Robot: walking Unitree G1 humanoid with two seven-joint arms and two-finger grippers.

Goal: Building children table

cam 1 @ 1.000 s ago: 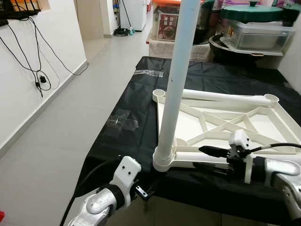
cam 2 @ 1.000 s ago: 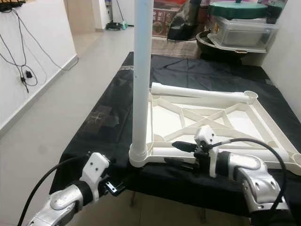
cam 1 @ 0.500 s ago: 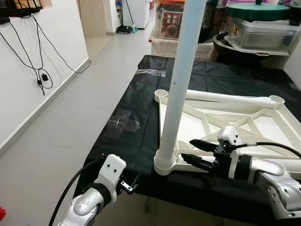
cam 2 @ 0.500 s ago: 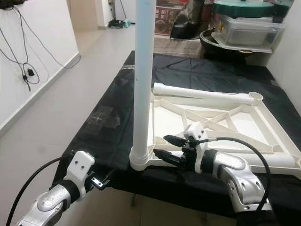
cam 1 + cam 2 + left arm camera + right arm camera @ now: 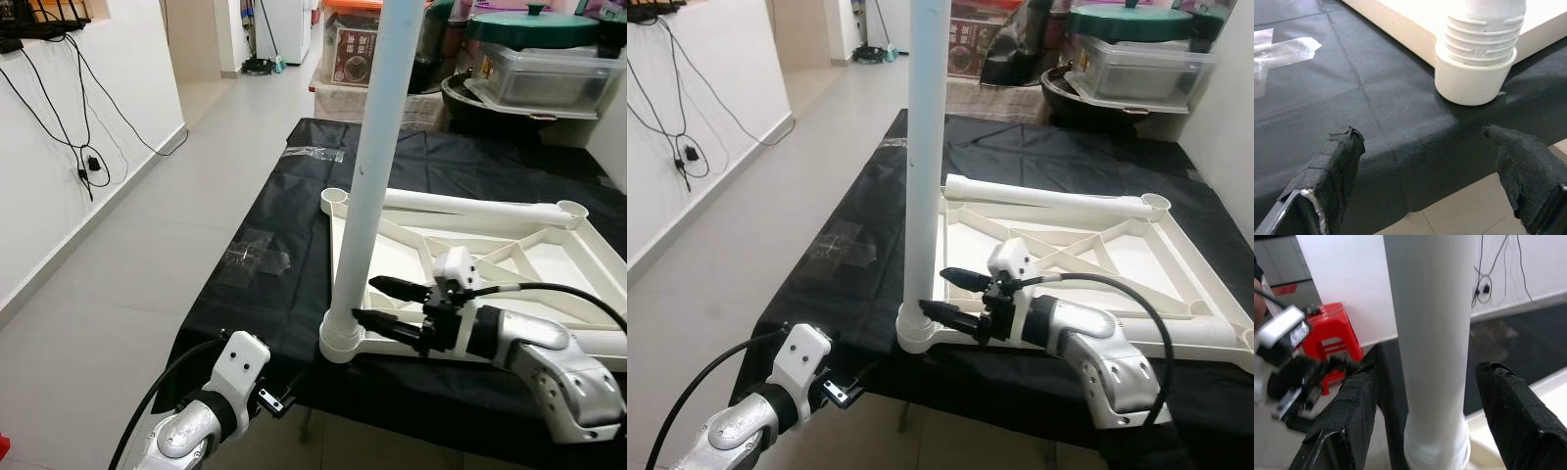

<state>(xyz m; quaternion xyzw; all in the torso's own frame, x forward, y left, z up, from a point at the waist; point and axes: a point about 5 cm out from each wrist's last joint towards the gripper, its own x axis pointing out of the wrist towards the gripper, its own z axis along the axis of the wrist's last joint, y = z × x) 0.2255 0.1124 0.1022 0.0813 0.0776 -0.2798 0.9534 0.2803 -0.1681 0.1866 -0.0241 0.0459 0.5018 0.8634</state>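
Your right gripper [image 5: 377,305] has advanced to the upright table leg [image 5: 370,162], fingers spread either side of its base socket on the inverted tabletop [image 5: 460,255] lying on the bench [image 5: 255,225]. Centre the leg between the fingers before closing. The left gripper [image 5: 1430,161] hangs spread at the bench edge.

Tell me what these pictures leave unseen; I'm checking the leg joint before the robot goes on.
- Top of the upright leg: cut off by the upper edge in both eye views.
- How deep the leg sits in its corner socket: hidden inside the ribbed collar, left wrist view.
- Tabletop frame, near edge: partly covered by the right pincer and its arm.
- Left pincer: open, at the table edge.
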